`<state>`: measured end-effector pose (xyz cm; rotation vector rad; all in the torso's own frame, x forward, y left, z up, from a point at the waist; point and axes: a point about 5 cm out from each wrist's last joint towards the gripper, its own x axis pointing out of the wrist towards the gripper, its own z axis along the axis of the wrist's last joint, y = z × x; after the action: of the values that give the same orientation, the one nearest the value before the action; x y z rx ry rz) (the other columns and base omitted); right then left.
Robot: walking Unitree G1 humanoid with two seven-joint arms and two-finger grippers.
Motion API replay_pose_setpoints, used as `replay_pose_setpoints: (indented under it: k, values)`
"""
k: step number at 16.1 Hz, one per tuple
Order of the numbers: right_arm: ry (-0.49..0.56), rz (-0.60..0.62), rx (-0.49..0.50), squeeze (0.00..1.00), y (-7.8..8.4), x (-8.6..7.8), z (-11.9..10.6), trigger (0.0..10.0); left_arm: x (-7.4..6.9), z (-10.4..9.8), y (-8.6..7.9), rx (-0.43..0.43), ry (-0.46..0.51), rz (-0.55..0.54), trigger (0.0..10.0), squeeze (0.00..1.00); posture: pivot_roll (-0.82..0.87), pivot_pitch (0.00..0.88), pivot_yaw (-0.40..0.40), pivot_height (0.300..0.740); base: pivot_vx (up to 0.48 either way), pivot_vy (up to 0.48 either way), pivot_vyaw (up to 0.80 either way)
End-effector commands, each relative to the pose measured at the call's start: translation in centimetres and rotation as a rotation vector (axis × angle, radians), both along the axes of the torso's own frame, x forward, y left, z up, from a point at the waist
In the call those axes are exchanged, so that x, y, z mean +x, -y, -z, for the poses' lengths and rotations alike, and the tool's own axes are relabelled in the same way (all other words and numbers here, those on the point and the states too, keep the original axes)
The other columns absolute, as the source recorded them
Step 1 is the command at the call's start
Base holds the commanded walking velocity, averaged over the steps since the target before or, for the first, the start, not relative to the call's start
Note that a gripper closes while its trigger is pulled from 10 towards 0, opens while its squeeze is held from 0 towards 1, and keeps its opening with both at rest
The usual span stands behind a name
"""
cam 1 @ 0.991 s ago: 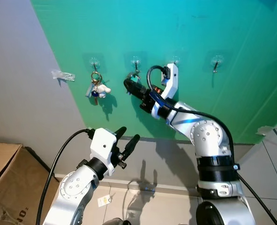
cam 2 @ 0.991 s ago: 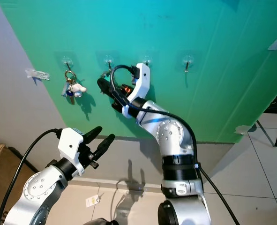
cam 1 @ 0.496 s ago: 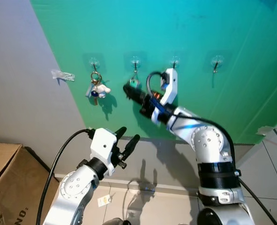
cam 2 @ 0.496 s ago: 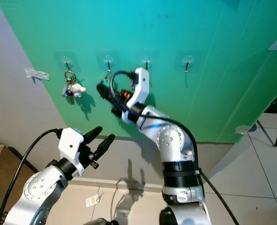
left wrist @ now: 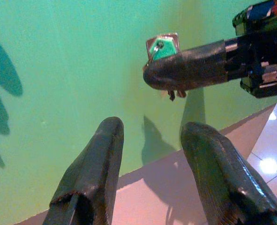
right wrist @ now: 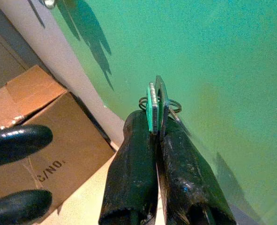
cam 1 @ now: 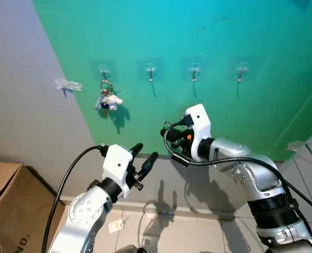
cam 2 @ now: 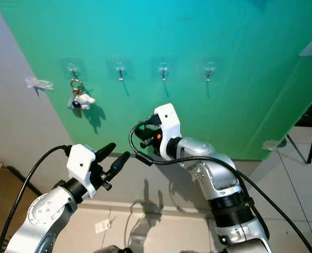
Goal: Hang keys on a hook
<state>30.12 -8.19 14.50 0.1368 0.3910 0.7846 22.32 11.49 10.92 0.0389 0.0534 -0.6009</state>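
Green board (cam 1: pixel 208 31) leans across the upper scene, set against a grey wall (cam 1: pixel 18 95); a grey skirting band runs below it, then pale floor tiles (cam 1: pixel 187 232). Brown cardboard box (cam 1: pixel 8 200) sits on the floor at the robot's left, flaps up; contents cannot be made out. A scrap of clear tape (cam 1: pixel 67 84) is stuck on the grey wall just beside the board's edge.

Four small hooks run in a row across the board: first hook (cam 1: pixel 104 69), second hook (cam 1: pixel 151 68), third hook (cam 1: pixel 195 69), fourth hook (cam 1: pixel 242 68). The first one carries a hanging bunch of keys with a white charm (cam 1: pixel 107 99), dangling straight down. The other three are bare.

Right gripper (right wrist: pixel 156 136) is held out in front of the board, below the hook row and well apart from it, fingers pressed together on the keys (right wrist: pixel 155 107). Those are flat green-headed keys on a wire ring, standing edge-on between the fingertips, long axis across the fingers, heads and ring sticking up above the fingers near the tips.

Left gripper (cam 1: pixel 143 159) is raised lower down at the robot's left, its two fingers parted with nothing between them, pointing toward the right gripper's tips.
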Motion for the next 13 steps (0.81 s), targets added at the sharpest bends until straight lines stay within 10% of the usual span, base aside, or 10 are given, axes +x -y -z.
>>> replay_pose_setpoints:
  k: [1, 13]
  values:
    - [0.058, -0.020, 0.083, 0.00, -0.7, 0.3, -2.1, 0.0, 0.1, 0.2, -0.2, 0.014, -0.008, -0.006, 10.0, 0.00, -0.08, 0.027, 0.068, 0.740, 0.000, 0.000, 0.00]
    - [0.187, -0.063, 0.323, 0.00, -3.1, 1.5, -6.8, 0.0, 0.4, 0.2, -0.3, 0.023, 0.000, -0.012, 10.0, 0.00, -0.07, 0.014, 0.067, 0.740, 0.000, 0.000, 0.00]
